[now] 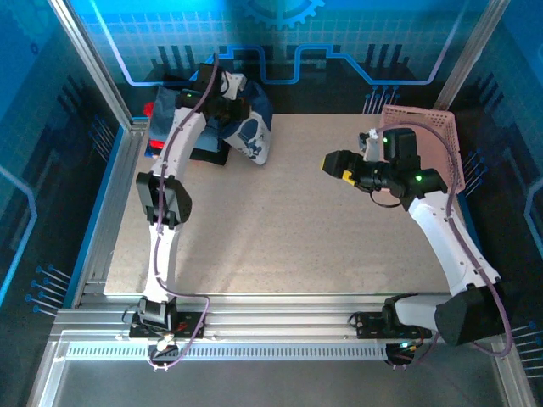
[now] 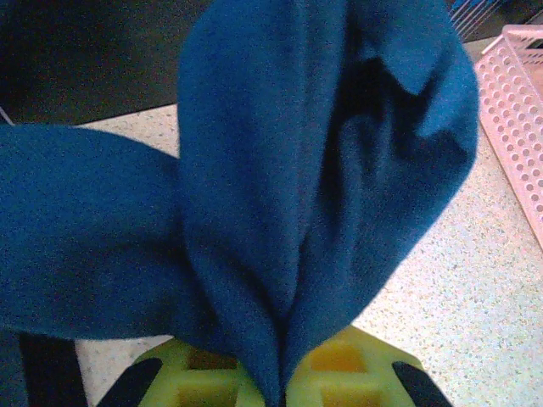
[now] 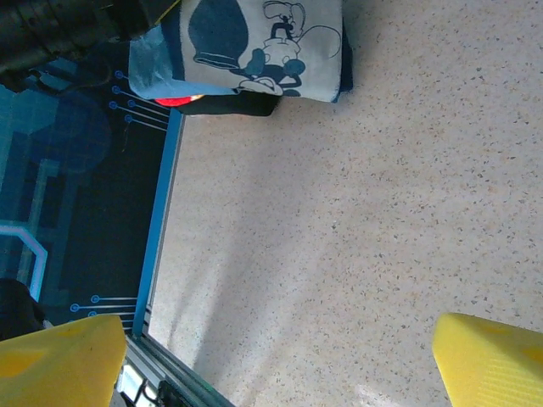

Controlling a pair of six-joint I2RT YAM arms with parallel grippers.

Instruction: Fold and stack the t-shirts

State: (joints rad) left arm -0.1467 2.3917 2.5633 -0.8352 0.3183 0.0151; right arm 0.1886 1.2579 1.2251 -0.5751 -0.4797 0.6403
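The dark navy t-shirt with a white cartoon print hangs from my left gripper at the back left of the table, partly over a pile of folded t-shirts. My left gripper is shut on a fold of that navy t-shirt, which rises from between the yellow fingers of the left gripper. My right gripper hovers open over the table's right half, holding nothing. In the right wrist view the printed navy t-shirt hangs over a red one and a black one, with the right gripper far from them.
A pink lattice basket stands at the back right, just behind my right arm; its rim shows in the left wrist view. The table's left edge and blue frame rail run close to the shirt pile.
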